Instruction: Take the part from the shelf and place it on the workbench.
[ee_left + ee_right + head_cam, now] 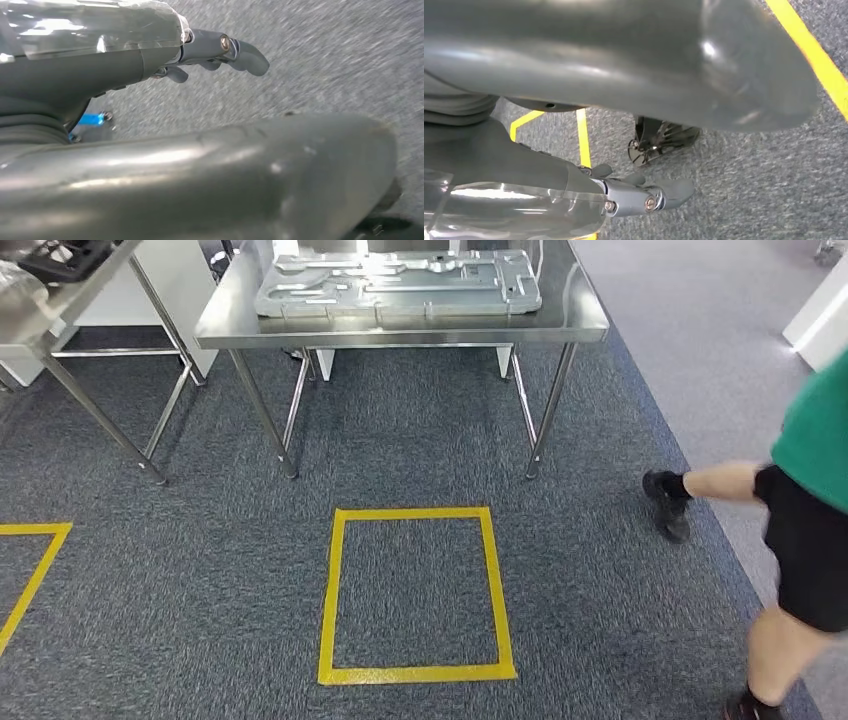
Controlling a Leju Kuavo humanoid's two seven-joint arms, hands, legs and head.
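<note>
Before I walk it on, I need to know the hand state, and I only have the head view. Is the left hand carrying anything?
Observer: No. The left hand holds nothing and hangs over grey carpet.
Operator: And the right?
Observer: The right hand holds nothing either, fingers loosely extended.
Operator: What's under it?
Observer: The same carpet, with yellow floor tape running close beside the hand.

A person (800, 540) is cut off by the frame's right edge; the desk (400, 335) by the top.
</note>
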